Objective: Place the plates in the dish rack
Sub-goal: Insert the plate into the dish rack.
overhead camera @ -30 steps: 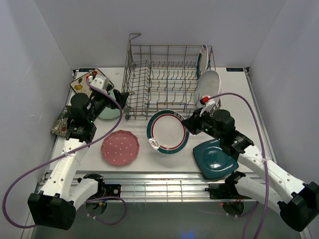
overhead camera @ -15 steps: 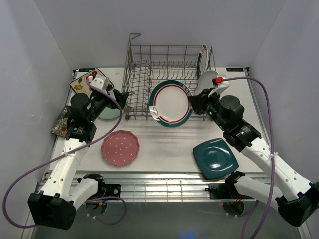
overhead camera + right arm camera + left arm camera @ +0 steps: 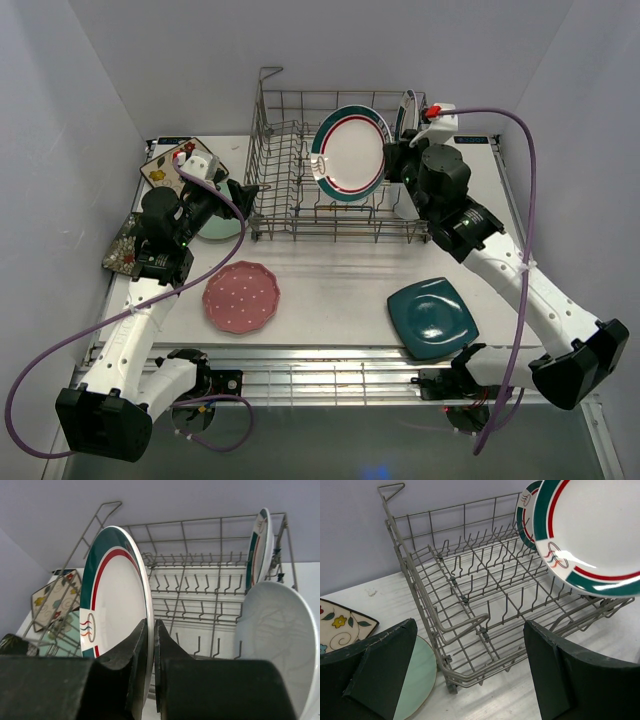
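**Round plate held on edge over the rack's right half**

The right gripper (image 3: 151, 626) has its fingers pressed onto the rim of a teal-and-red-rimmed plate (image 3: 352, 152). It holds the plate upright above the dish rack (image 3: 300, 185), toward the right half. It's crowded over there! A second matching plate (image 3: 260, 550) stands on edge in the back right corner. The white oval plate (image 3: 276, 635) leans just beside the gripper, inside the rack or against its end, can't tell. Can't tell either whether the held plate touches the tines.

The left gripper (image 3: 238, 192) is spread wide with nothing in it. It hovers at the rack's left wall, over the mint plate (image 3: 214, 226).

Out on the table (image 3: 330, 270) lie the pink dotted plate (image 3: 241, 296) and the dark teal square plate (image 3: 432, 317), well apart. The left arm covers part of the cream floral plate (image 3: 168, 166), and the dark floral plate (image 3: 122, 248) only peeks out beneath it. From above, the right arm hides most of the oval plate.
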